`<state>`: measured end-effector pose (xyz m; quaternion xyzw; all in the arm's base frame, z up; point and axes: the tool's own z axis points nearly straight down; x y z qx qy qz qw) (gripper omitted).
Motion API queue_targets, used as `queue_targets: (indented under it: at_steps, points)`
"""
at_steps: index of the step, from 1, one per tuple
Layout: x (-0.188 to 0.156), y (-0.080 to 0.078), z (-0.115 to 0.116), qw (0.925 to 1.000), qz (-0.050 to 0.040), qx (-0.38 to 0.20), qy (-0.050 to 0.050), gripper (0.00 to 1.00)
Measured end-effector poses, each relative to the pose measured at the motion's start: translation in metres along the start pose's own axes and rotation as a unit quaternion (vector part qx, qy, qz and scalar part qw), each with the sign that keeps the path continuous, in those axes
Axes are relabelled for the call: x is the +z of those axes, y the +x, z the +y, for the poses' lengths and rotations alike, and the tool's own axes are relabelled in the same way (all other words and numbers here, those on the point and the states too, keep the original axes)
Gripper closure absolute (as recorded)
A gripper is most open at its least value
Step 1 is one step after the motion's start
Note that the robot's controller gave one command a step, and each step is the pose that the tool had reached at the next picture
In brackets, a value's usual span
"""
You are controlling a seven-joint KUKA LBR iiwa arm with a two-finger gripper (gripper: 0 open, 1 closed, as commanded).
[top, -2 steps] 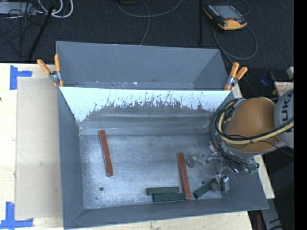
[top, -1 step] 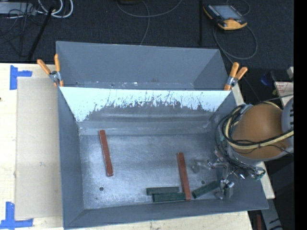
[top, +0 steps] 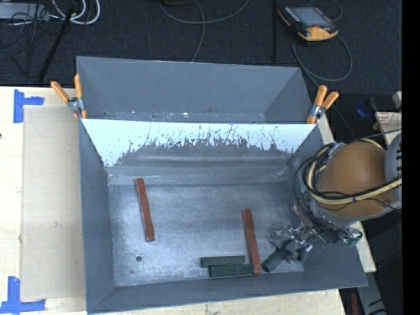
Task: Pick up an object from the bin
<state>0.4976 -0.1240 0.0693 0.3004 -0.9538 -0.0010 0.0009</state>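
My gripper (top: 281, 253) hangs low over the bin's front right corner, its silvery fingers pointing down toward the floor. Just left of it lies a long reddish-brown bar (top: 251, 240), running front to back. At that bar's near end sits a dark green flat block (top: 227, 266), lying along the front wall. I see another dark green block between the fingers.
A second reddish-brown bar (top: 145, 209) lies on the left half of the floor, far from the gripper. The arm with its orange cover and cables leans in over the right wall.
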Motion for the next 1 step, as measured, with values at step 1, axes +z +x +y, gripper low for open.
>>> queue_targets:
  at_steps: [1]
  points:
    - [-0.1776,-0.0043,0.0089,0.9999,-0.0037,-0.013,0.004,1.0]
